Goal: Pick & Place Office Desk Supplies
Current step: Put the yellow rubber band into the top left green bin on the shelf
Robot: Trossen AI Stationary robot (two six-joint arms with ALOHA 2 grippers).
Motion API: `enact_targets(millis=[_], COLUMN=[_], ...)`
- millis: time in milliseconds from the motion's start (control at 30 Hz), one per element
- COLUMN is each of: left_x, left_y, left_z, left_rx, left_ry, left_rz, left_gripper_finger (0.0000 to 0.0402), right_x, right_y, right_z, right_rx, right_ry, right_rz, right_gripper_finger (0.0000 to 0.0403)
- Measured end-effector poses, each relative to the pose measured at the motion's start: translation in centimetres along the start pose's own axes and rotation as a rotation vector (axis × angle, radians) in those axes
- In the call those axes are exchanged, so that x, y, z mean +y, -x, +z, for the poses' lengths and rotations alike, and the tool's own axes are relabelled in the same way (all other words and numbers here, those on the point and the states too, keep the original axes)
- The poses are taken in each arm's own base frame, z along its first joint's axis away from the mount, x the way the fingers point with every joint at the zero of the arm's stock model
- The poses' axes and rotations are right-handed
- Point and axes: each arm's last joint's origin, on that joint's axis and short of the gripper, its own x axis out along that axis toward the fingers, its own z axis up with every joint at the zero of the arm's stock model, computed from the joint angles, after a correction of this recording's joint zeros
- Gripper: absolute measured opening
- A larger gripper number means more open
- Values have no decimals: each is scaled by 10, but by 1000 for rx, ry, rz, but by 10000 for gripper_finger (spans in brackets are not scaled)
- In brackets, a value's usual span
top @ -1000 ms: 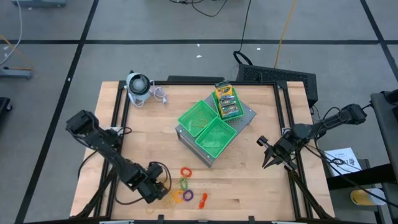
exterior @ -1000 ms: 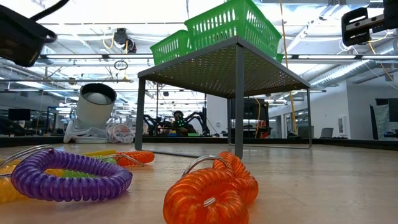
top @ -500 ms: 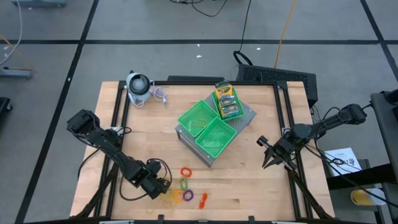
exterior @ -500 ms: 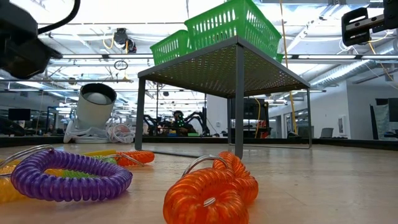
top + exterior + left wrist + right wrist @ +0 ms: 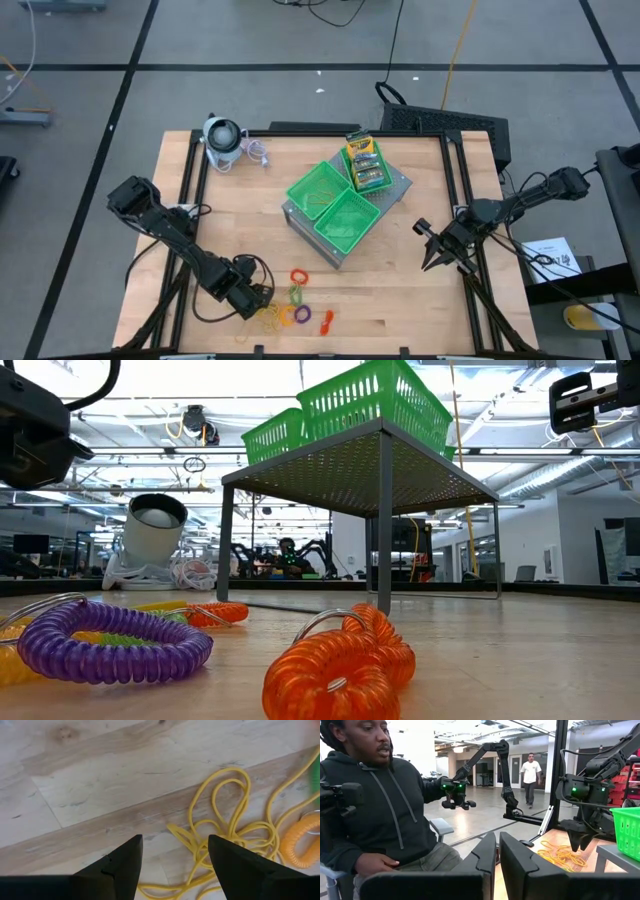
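Wooden table [image 5: 400, 290]: carries everything listed below.

Grey mesh stand [image 5: 398, 185], centre of the table: holds three green trays [image 5: 345, 222]. The rear tray carries printed card boxes [image 5: 364, 162], one yellow-orange at the back and green-teal ones in front of it.

Left arm, near-left part of the table: left gripper [image 5: 256, 298] hangs low with its fingers [image 5: 120, 865] spread apart and nothing between them, directly over the rubber bands.

Right arm, waiting at the right table edge: right gripper [image 5: 432, 257] has its fingers pressed together, empty.

Round grey-white gadget [image 5: 222, 140]: far-left corner.

Coiled rings: red [image 5: 298, 276], green [image 5: 294, 294], purple [image 5: 303, 314] and orange [image 5: 326, 320], clustered near the front edge, just beside the bands.

Tangle of thin yellow rubber bands [image 5: 227, 827]: flat on the wood, touching an orange coil [image 5: 300, 845].

Risk, as judged: the bands lie thin and looped, so closing fingers may catch only one strand and drag the rest, or snag the neighbouring coil; descending short, they would close on air.
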Motion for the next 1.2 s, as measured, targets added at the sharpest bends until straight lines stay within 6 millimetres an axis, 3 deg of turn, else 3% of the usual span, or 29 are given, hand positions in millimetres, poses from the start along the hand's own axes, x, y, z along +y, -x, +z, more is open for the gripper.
enact_targets(millis=[333, 600, 867, 1200], left_x=[-3, -4, -4, -5], left_y=[0, 0, 0, -18], left_z=[0, -1, -1, -3], left_rx=[-32, -10, -9, -4], left_ry=[-39, -43, -29, -31], left_rz=[-47, -53, -52, 5], left_gripper_finger=[93, 45, 41, 99], right_x=[0, 0, 0, 0], right_y=[0, 0, 0, 0], right_z=[0, 0, 0, 0], right_rx=[0, 0, 0, 0], right_ry=[0, 0, 0, 0], right_rz=[0, 0, 0, 0], right_gripper_finger=[18, 18, 18, 16])
